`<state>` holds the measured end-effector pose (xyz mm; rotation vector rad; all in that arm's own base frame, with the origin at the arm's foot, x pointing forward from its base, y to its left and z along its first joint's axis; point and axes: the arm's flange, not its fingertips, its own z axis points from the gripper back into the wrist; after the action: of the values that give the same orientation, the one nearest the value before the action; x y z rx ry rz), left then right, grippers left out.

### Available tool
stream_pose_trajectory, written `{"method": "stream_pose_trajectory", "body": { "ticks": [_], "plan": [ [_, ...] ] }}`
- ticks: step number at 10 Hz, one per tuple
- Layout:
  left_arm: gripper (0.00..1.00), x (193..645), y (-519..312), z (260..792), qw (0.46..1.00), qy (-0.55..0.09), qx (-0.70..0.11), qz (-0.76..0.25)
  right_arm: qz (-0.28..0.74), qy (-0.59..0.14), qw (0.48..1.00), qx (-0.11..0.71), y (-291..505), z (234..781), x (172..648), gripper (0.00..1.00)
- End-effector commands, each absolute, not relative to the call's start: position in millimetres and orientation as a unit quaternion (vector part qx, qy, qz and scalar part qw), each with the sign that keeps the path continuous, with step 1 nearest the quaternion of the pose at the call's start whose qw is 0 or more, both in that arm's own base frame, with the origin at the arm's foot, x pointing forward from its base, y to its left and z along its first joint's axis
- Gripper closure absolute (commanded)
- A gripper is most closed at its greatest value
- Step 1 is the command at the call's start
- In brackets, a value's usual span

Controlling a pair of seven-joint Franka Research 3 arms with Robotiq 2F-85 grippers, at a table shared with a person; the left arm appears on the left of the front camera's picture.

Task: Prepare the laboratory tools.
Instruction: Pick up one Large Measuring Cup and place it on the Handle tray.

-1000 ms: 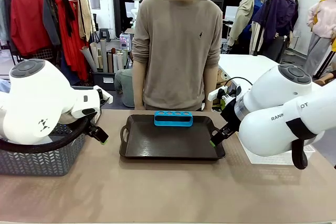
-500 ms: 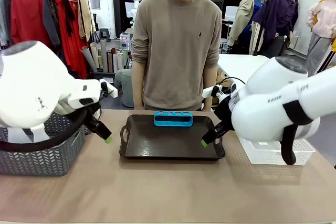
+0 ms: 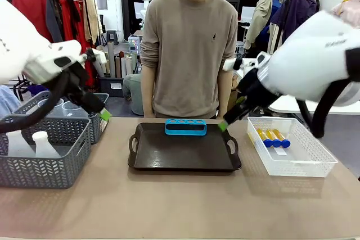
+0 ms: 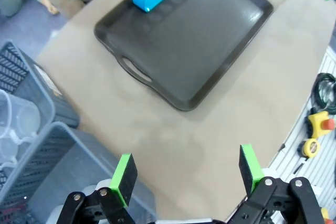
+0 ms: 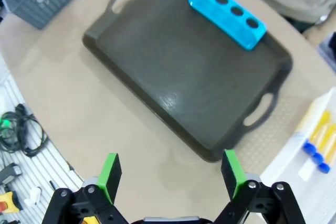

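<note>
1 blue rack (image 3: 185,127), 3 amber tubes (image 3: 273,137), 1 dark tray (image 3: 169,154), 2 grey baskets (image 3: 45,167).

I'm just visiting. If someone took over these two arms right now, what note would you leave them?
Left gripper: open, empty, raised near the grey baskets.
Right gripper: open, empty, raised near the dark tray.
Blue rack stands on the tray, holes empty.
Amber tubes lie in the white basket; flask and clear beaker sit in the grey baskets.
Done, it seems: rack set out. Left: tubes, flask and beaker, none gripped.
</note>
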<state>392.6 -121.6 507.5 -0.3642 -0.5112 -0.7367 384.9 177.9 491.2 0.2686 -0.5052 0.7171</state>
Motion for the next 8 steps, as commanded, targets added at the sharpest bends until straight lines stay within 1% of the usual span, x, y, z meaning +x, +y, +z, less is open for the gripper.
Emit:
{"method": "stream_pose_trajectory", "body": {
  "ticks": [1,2,3,4,8],
  "plan": [
    [0.0,399,-111,529,0.874,-0.26,-0.185,-0.367,0.362,-0.267,0.877,0.167,147,523,387,0.0],
    [0.0,402,-108,540,0.87,-0.269,-0.172,-0.377,0.353,-0.286,0.874,0.173,133,536,389,0.0],
    [0.0,400,-111,544,0.867,-0.282,-0.147,-0.383,0.343,-0.305,0.873,0.168,128,538,391,0.0],
    [0.0,398,-110,537,0.878,-0.263,-0.173,-0.36,0.347,-0.276,0.884,0.147,150,535,384,0.0],
    [0.0,399,-111,541,0.878,-0.265,-0.162,-0.365,0.35,-0.28,0.882,0.146,146,538,383,0.0]
  ]
}}
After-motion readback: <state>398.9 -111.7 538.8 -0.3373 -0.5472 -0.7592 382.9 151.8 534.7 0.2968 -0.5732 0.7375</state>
